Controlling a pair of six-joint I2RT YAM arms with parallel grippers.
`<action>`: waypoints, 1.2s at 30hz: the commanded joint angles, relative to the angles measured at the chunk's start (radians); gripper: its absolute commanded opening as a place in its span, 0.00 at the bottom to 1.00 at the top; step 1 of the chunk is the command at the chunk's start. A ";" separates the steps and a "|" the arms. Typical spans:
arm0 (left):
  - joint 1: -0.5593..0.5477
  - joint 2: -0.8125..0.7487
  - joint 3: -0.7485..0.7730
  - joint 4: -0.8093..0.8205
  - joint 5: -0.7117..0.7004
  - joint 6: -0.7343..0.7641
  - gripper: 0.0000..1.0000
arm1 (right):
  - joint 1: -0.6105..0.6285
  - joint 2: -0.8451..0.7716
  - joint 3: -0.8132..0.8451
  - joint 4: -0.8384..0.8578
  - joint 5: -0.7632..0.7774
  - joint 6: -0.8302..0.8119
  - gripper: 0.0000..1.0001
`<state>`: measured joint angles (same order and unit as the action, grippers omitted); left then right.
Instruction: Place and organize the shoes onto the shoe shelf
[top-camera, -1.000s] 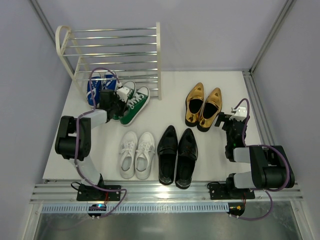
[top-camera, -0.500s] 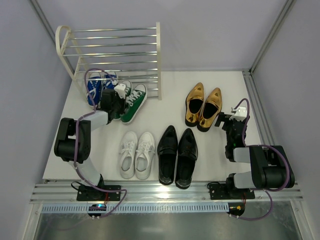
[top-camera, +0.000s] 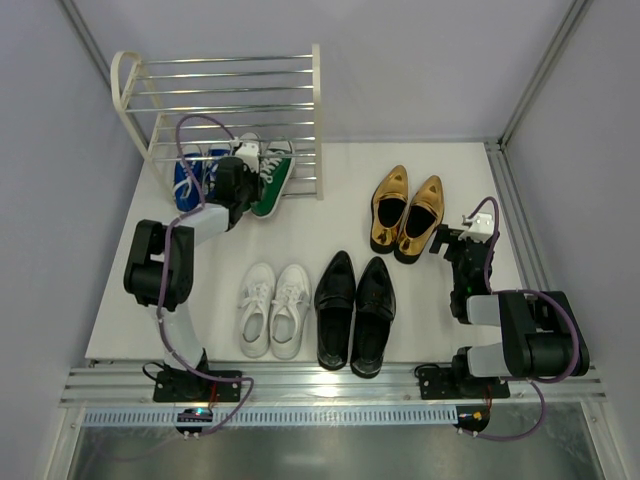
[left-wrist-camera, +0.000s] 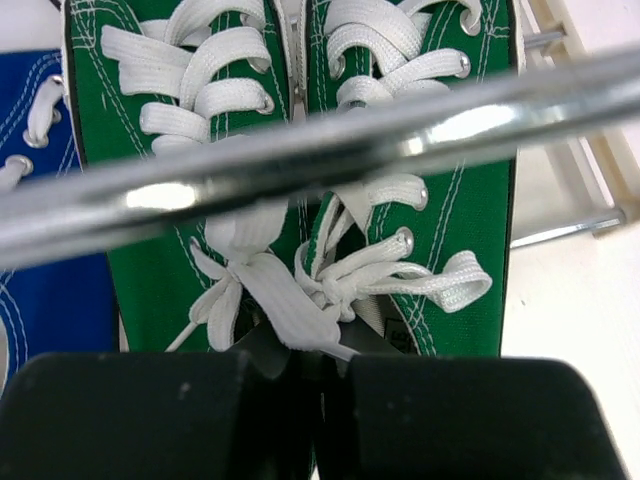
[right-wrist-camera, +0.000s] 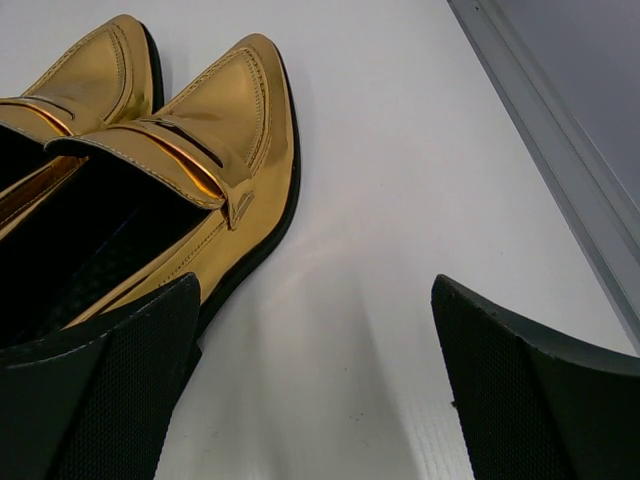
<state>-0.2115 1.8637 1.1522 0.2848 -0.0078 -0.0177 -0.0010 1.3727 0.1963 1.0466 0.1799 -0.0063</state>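
My left gripper is shut on the inner collars of the pair of green sneakers and holds them side by side, toes in under the shoe shelf. In the left wrist view the gripper pinches both sneakers together, and a chrome rod of the shelf crosses over their laces. The blue sneakers sit under the shelf to the left and also show in the left wrist view. My right gripper is open and empty beside the gold shoes. In the right wrist view it is just right of a gold shoe.
White sneakers and black loafers lie side by side on the white table near its front edge. A metal rail runs along the table's right edge. Grey walls stand close on both sides.
My left gripper has pushed the green sneakers away from me and to the right, from in front of the shelf to under its lowest rods. The right arm has not moved.
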 joint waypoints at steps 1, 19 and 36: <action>-0.002 0.008 0.131 0.241 -0.044 0.010 0.00 | 0.001 -0.009 0.005 0.076 0.000 -0.007 0.97; -0.014 0.152 0.311 0.301 -0.011 -0.097 0.00 | 0.001 -0.008 0.006 0.076 -0.002 -0.006 0.97; -0.012 0.097 0.166 0.390 -0.058 -0.146 0.79 | 0.001 -0.007 0.006 0.076 -0.002 -0.006 0.97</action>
<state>-0.2314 2.0651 1.3598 0.5560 -0.0486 -0.1585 -0.0010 1.3727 0.1963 1.0466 0.1799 -0.0063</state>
